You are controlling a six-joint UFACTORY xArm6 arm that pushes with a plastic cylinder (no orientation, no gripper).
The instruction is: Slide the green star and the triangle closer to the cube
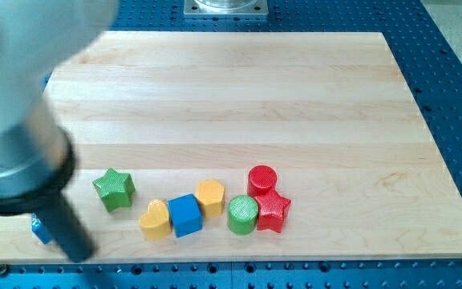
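The green star (115, 189) lies at the board's lower left. The blue cube (185, 215) sits to its right, between a yellow heart (155, 221) and a yellow hexagon (210, 197), touching both. A small blue piece (38, 229), probably the triangle, shows at the board's bottom left edge and is mostly hidden behind my rod. The rod slants down from the blurred arm at the view's left. My tip (81, 255) is near the board's bottom edge, just right of the blue piece and below-left of the green star.
A green cylinder (243, 215), a red cylinder (262, 179) and a red star (273, 211) cluster right of the hexagon. The wooden board (239, 88) lies on a blue perforated table. The blurred arm body (14, 104) hides the board's left part.
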